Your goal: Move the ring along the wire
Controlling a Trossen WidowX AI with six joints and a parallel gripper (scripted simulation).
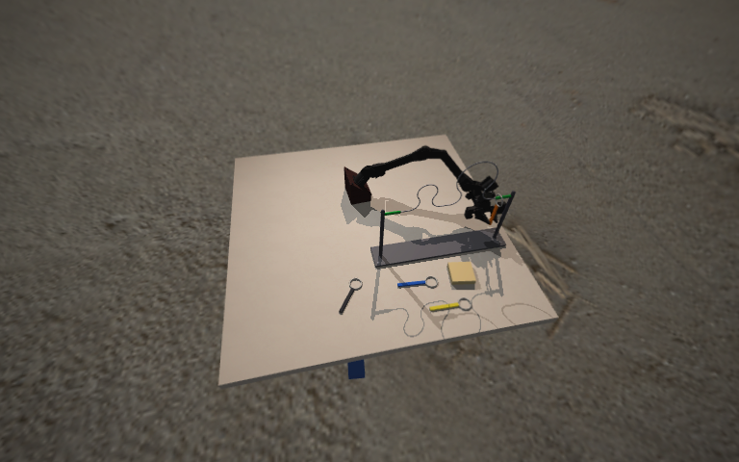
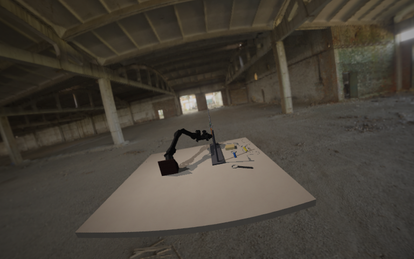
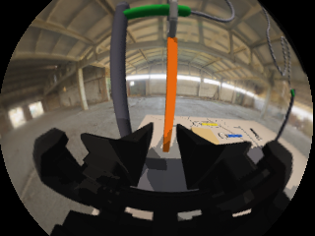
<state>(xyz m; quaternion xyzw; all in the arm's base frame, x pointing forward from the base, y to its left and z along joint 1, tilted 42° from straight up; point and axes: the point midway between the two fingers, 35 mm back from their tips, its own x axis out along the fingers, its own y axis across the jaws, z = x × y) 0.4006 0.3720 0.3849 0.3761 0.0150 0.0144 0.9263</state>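
The ring (image 3: 172, 21) hangs on the green part (image 3: 148, 12) (image 1: 504, 196) beside the right post (image 1: 505, 215) (image 3: 119, 74); its orange handle (image 3: 171, 79) (image 1: 494, 213) points down. My gripper (image 3: 164, 126) (image 2: 210, 136) is partly open. In the wrist view the handle's lower end shows between the fingertips, with a gap on each side. The thin grey wire (image 3: 215, 19) leads off from this green part. The far green part (image 1: 393, 213) (image 3: 292, 92) is at the left post (image 1: 381, 235). The top view shows the ring partly hidden against the gripper.
The posts stand on a dark base (image 1: 410, 249). In front of it lie a yellow block (image 1: 461, 272), a blue-handled ring (image 1: 413, 284), a yellow-handled ring (image 1: 444, 307) and a black-handled ring (image 1: 347, 299). In the top view the wire's tall loop (image 1: 497, 170) appears close to my wrist.
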